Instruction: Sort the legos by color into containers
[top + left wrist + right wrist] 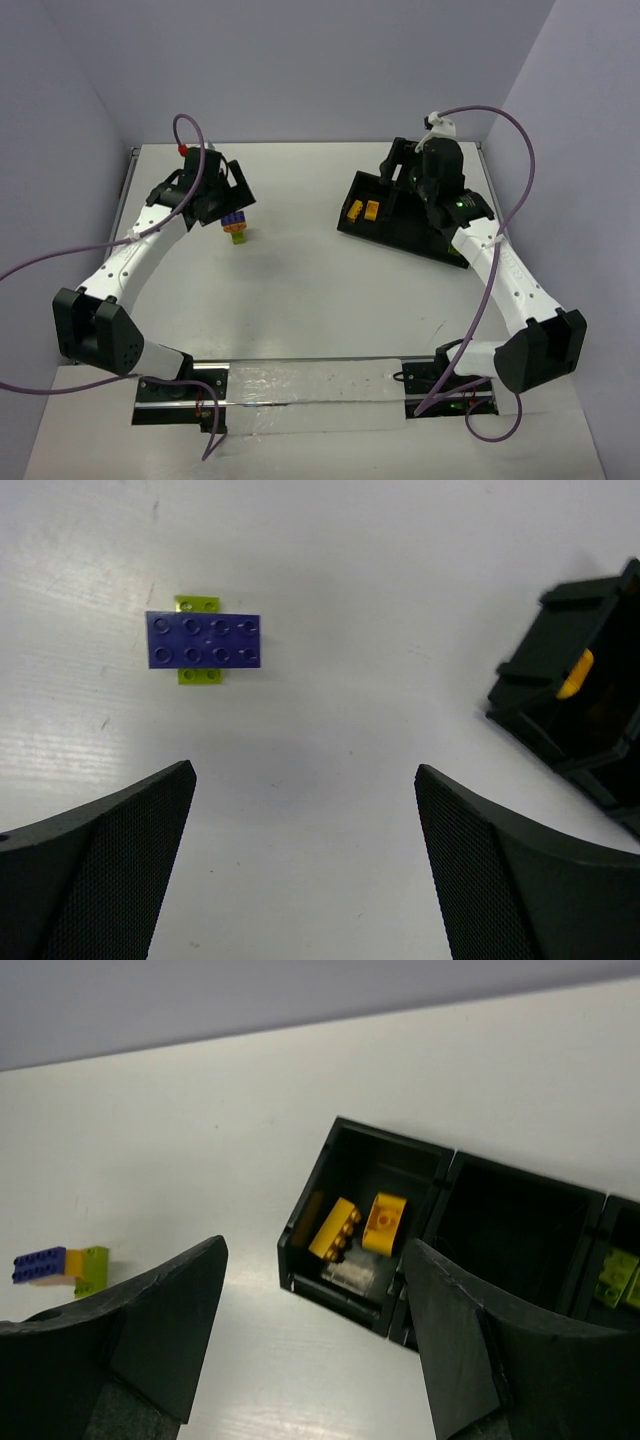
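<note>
A small stack of legos (236, 228) stands on the white table at the left, with a blue-purple brick (204, 640) on top and a lime green brick (198, 675) under it. The right wrist view shows an orange piece between them. My left gripper (305, 770) is open and empty, hovering just beside the stack. The black three-compartment tray (392, 232) lies at the right. Its left compartment holds two orange-yellow bricks (335, 1228). The middle compartment (510, 1215) looks empty. The right one holds lime green bricks (618, 1275). My right gripper (315, 1245) is open and empty above the tray.
Grey walls close in the table at the back and both sides. A black-and-silver rail (300, 385) with the arm bases runs along the near edge. Purple cables (525, 150) loop off both arms. The tray's corner (560, 705) shows at the right of the left wrist view.
</note>
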